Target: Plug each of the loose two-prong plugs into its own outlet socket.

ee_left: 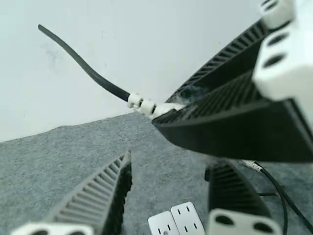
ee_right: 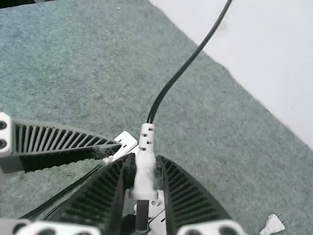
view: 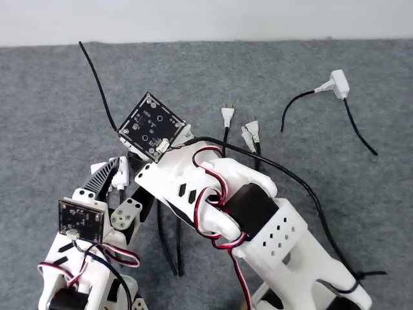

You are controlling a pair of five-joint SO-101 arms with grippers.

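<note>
Right hand (ee_right: pixel 144 165): clenched on white two-prong plug (ee_right: pixel 145 149), black cord (ee_right: pixel 186 68) attached, high above white outlet strip (ee_left: pixel 176 220). Left hand (ee_left: pixel 171 166): released, near right hand. Plug likely light, rigid, slick; take by moulded body, not cord.

A grey, felt-like mat (view: pixel 51 97) spreads under the right claw (ee_right: pixel 145 164) and all round it. Beyond the claw, at the mat's far edge, stands a plain white wall (view: pixel 193 19). The light is even, with soft shadows.
</note>
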